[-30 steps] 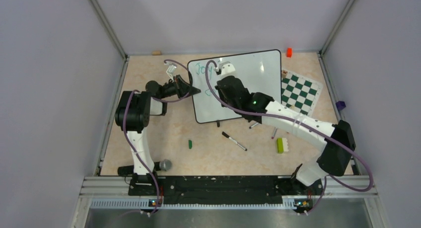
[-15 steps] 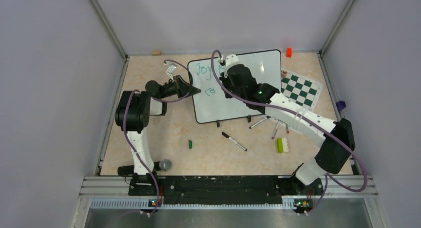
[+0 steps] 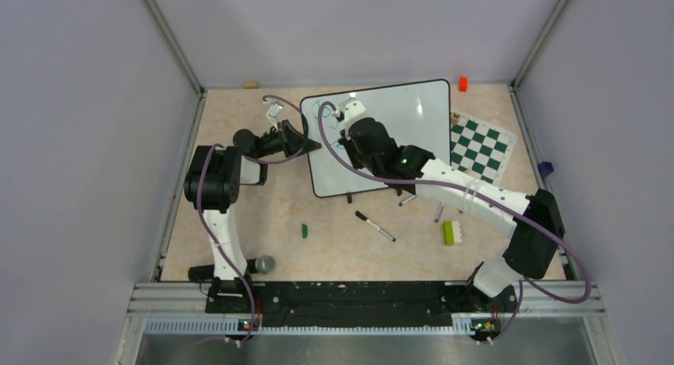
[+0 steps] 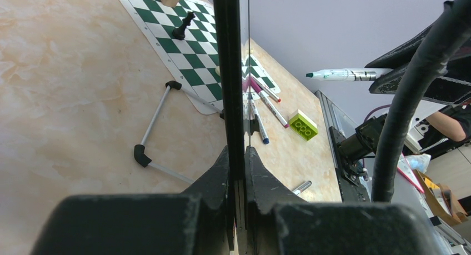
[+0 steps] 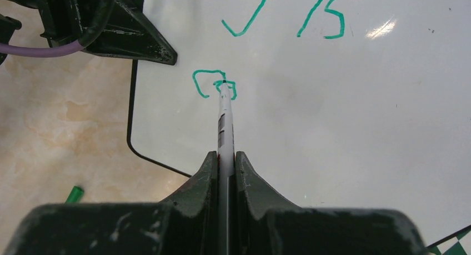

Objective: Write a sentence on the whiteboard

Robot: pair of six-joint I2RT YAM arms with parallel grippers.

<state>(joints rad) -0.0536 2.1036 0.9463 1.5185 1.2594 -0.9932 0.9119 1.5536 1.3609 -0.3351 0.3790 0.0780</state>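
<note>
The whiteboard (image 3: 421,114) sits toward 12 o'clock on the table, and the left gripper (image 4: 237,155) pinches its 9 o'clock edge between both fingers. The right gripper (image 5: 225,158) is clamped on a marker (image 5: 224,113). The marker's tip is held off the board at the second line of the sentence (image 5: 208,72), two small teal loops at 7 o'clock from the word "is".

Lab test cell: grey panel walls (image 3: 87,142), aluminium rail (image 3: 159,295) (boxed-in).
</note>
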